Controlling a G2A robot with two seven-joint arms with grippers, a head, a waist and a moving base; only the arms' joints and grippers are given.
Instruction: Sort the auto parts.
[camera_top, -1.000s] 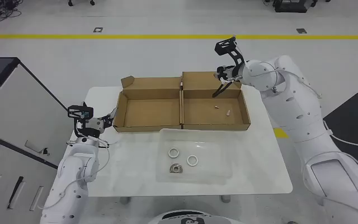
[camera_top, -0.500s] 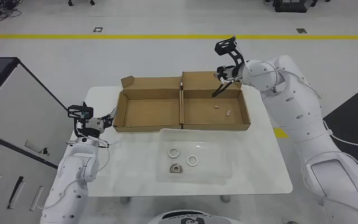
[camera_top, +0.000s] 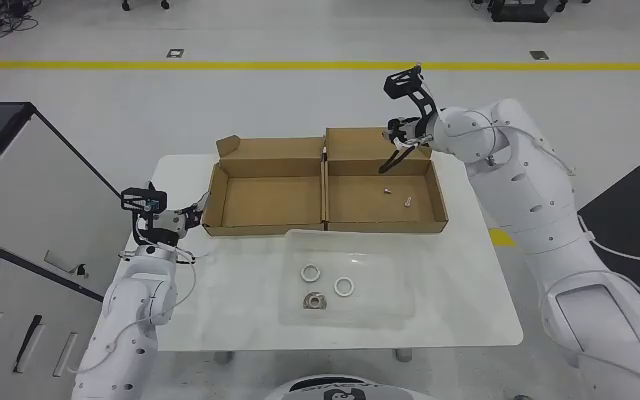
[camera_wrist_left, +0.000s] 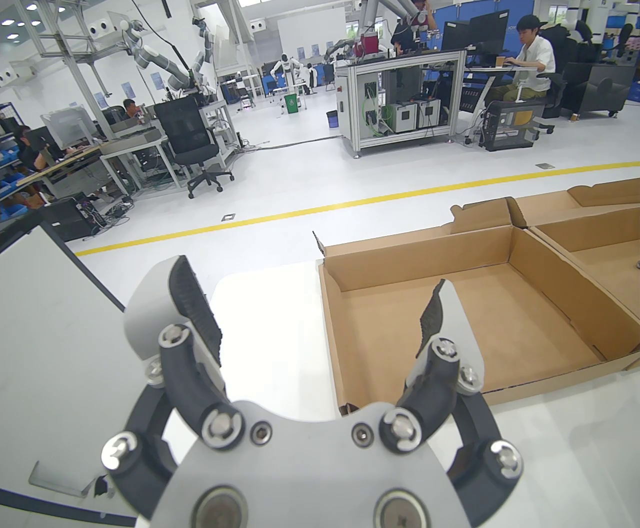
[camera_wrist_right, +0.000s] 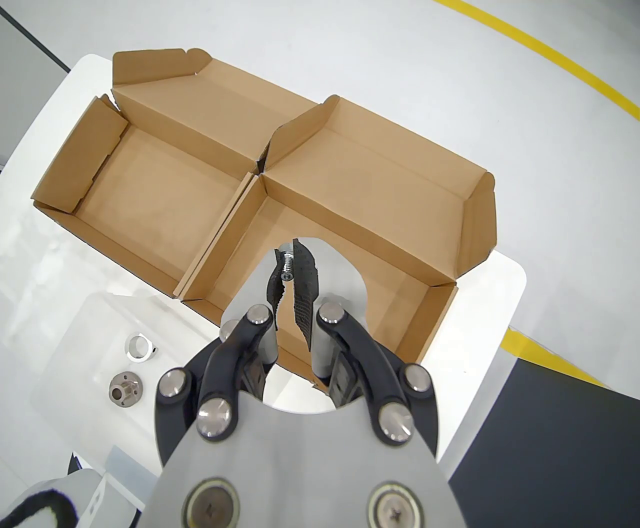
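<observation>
- The right gripper (camera_wrist_right: 292, 262) hangs over the right-hand cardboard box (camera_top: 360, 205), towards its far wall. Its fingers are pinched almost together on a small threaded screw (camera_wrist_right: 285, 264), whose end pokes out past the tips.
- On that box's floor lie two small metal pieces (camera_top: 385, 187), near each other around the middle. They are too small to name from up here.
- The left-hand cardboard box (camera_top: 270, 200) stands wall to wall with it, back flap up and brown floor in plain sight.
- Just in front of both boxes, nearer the robot, sits a clear plastic tray (camera_top: 390, 300).
- In the tray are a pale ring (camera_top: 311, 271) and a second ring (camera_top: 344, 286) near it to the right. A grey flanged hub (camera_top: 316, 300) lies close by the first ring on the robot's side.
- The left gripper (camera_wrist_left: 312, 295) is out by the left-hand box's outer front corner, above the white table (camera_top: 470, 290). Its fingers are spread wide with nothing between them.
</observation>
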